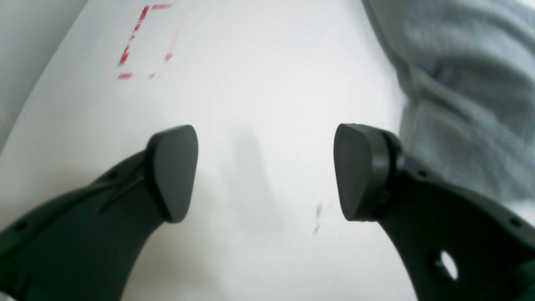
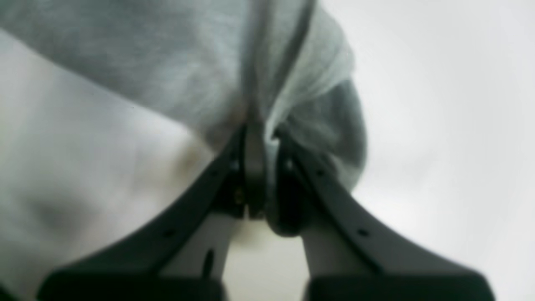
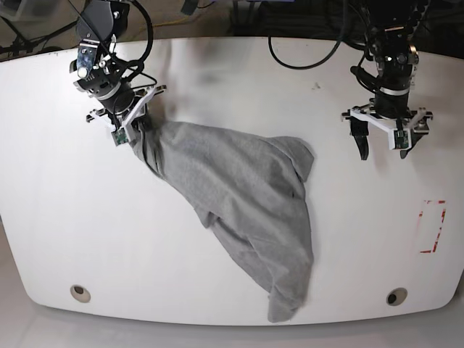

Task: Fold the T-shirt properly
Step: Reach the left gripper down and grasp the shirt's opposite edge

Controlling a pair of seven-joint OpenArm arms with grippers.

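- T-shirt (image 3: 239,210): heather-grey cloth spread crumpled over the middle of the white counter (image 3: 217,72), running on a slant from the far left corner of the base view down to a narrow tail near the front edge.
- Nearest the front edge, that tail ends in a small bunched fold just short of the counter's rim, between two round holes (image 3: 80,293) set into the counter top, one to each side.
- At mid-depth the cloth is widest, with long creases running along its length and a rumpled flap turned up on its right side in the base view.
- To the right in the base view, near the counter's edge, lies a red rectangular marking (image 3: 433,225), partly worn; the left wrist view shows it as well, beyond the fingertips.
- The left gripper (image 3: 382,145) hangs over bare counter, apart from the shirt. Its jaws stand wide apart with nothing between them; in the left wrist view the shirt's edge lies just beside one of the black pads (image 1: 359,171), and whether they touch I cannot tell.
- Farthest back, the right gripper (image 3: 129,125) is at the shirt's far left corner. Its jaws are pressed together on a pinch of the grey cloth, which the right wrist view shows gathered into folds rising from between the pads (image 2: 255,175).
- From that pinched corner the cloth is drawn taut into a narrow neck, then fans out across the counter.
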